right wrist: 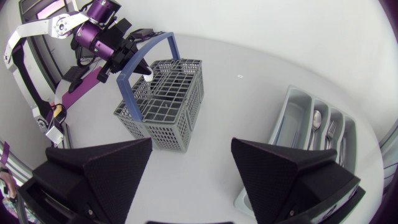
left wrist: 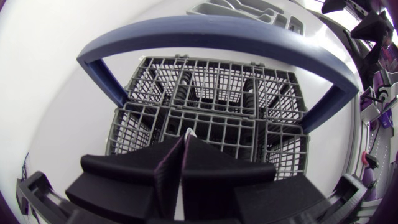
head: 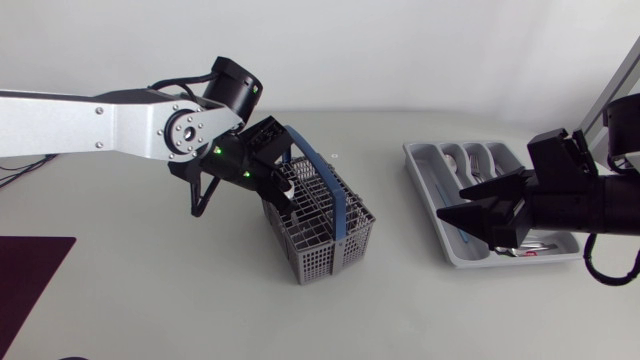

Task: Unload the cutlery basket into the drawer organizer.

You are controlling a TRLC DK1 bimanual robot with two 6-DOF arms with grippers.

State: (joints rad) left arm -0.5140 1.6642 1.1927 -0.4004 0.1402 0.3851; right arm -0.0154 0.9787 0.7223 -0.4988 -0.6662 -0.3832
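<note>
A grey mesh cutlery basket [head: 322,238] with a blue handle [head: 335,195] stands mid-table. My left gripper [head: 287,196] dips into its left side. In the left wrist view its fingers [left wrist: 205,165] are pressed together over the basket [left wrist: 214,93], pinching the white tip of a cutlery piece [left wrist: 188,132]. The right wrist view shows that white tip [right wrist: 150,76] at the left gripper's end [right wrist: 142,70] above the basket [right wrist: 166,106]. The grey drawer organizer [head: 425,172] lies at the right, holding a spoon [right wrist: 317,118] and a fork [right wrist: 331,130]. My right gripper [head: 470,215] hovers over its near end, open and empty [right wrist: 191,163].
A dark purple mat [head: 25,280] lies at the table's lower left corner. A tiny white speck [head: 335,155] sits on the table behind the basket. White tabletop separates basket and organizer [right wrist: 287,106].
</note>
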